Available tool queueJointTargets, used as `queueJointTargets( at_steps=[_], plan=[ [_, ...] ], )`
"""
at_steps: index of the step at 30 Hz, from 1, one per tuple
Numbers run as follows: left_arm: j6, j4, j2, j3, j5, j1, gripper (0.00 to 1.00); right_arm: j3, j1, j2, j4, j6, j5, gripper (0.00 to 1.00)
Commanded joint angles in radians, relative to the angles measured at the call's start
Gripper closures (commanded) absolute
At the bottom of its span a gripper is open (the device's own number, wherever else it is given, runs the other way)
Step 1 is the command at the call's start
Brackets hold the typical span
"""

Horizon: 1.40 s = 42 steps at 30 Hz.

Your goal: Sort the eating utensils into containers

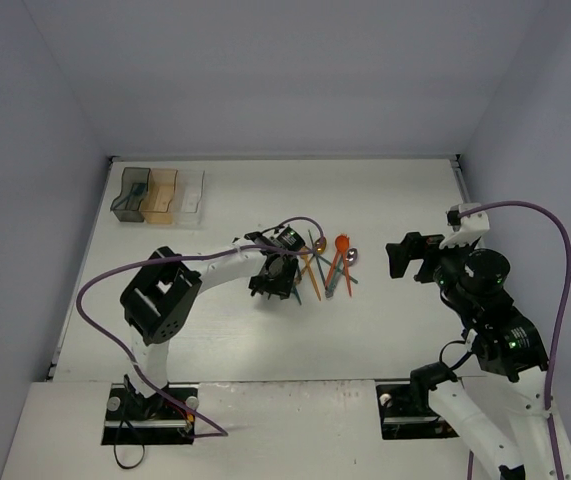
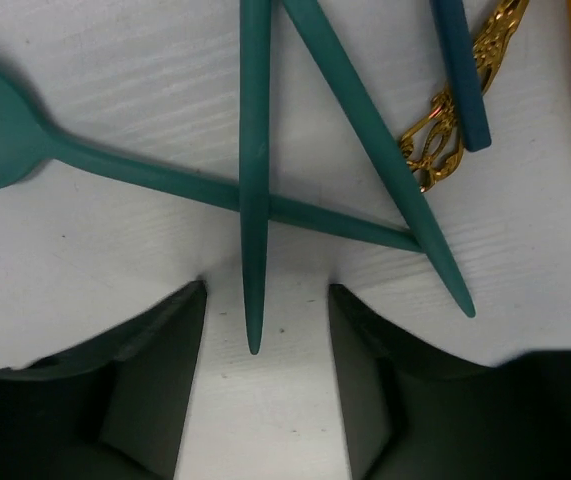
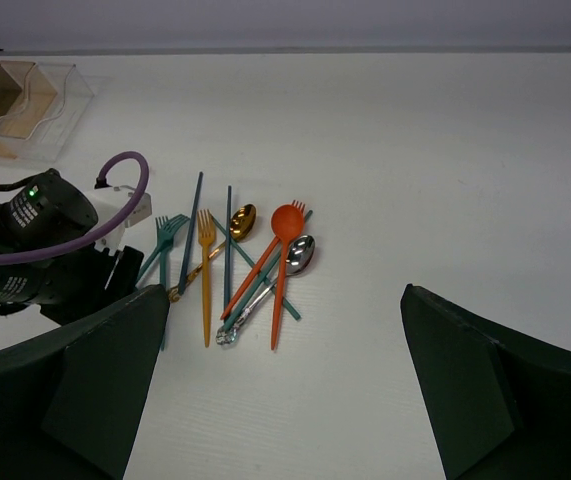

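White table, matte, flat.

Far left corner: containers, three joined bins in a row. Dark grey bin leftmost, amber bin in the middle, clear bin rightmost.

Mid-table: utensils in a loose heap, well apart from the bins, handles mostly running near to far, several crossed.
- Right side: orange spoon over an orange fork, with silver spoon just beside it.
- Leftward from there: gold spoon, yellow-orange fork, teal fork at the left edge.
- Two dark blue sticks lie among them.

Close view: teal spoon, its handle crossed by a teal stick. A second teal stick slants over the handle's end. An ornate gold handle lies alongside.
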Motion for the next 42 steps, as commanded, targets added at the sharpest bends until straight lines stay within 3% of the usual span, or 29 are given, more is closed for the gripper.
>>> queueJointTargets(
  at_steps=[1, 3, 5, 18, 24, 30, 36, 42],
  plan=[
    [-0.007, 0.005, 0.003, 0.046, -0.019, -0.006, 0.66, 0.014, 0.008, 0.004, 0.049, 0.002, 0.007, 0.0],
    [-0.007, 0.005, -0.001, 0.045, -0.019, -0.004, 0.89, 0.015, 0.008, -0.001, 0.047, 0.002, 0.011, 0.0],
    [-0.01, 0.005, -0.014, 0.042, -0.019, -0.004, 0.98, 0.014, 0.008, -0.003, 0.047, 0.0, 0.015, 0.0],
    [0.056, -0.084, -0.212, 0.102, -0.075, 0.023, 1.0, 0.027, 0.008, 0.002, 0.04, -0.007, 0.014, 0.0],
    [0.135, -0.153, -0.304, 0.144, -0.039, 0.247, 1.0, 0.039, 0.007, 0.018, 0.039, -0.015, 0.014, 0.0],
    [0.366, -0.218, -0.317, 0.238, 0.007, 0.579, 1.0, 0.045, 0.008, 0.03, 0.041, -0.036, 0.019, 0.0],
    [0.577, -0.242, -0.207, 0.378, -0.071, 0.814, 1.0, 0.049, 0.007, 0.047, 0.041, -0.057, 0.02, 0.0],
    [0.628, -0.278, -0.051, 0.533, -0.073, 0.962, 1.0, 0.049, 0.008, 0.074, 0.04, -0.076, 0.048, 0.0]
  ],
)
